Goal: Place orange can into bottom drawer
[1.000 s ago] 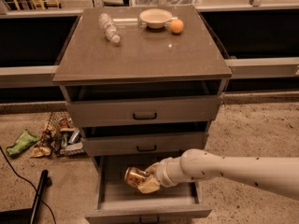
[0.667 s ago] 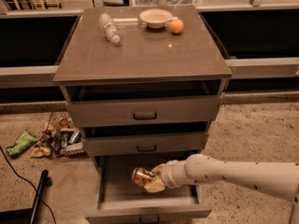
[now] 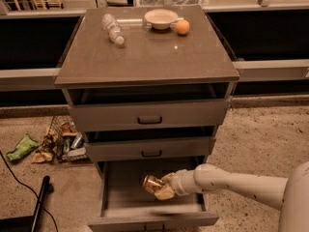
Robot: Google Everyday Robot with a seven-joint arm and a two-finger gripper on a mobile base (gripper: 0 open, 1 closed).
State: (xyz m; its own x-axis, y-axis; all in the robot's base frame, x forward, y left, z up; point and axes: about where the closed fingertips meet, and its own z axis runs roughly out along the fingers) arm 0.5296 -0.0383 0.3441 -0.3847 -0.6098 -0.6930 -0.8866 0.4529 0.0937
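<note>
As the gripper [image 3: 163, 188] reaches into the open bottom drawer [image 3: 126, 203], its fingers clamp the orange can [image 3: 150, 182], held tilted over the drawer floor. Light, thin-walled and slick, the can likely dents easily; a grip across its middle looks safest.

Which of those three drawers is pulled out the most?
The bottom drawer: its floor is exposed, while the top drawer and middle drawer are barely ajar. The claw holds the orange can over it.
</note>
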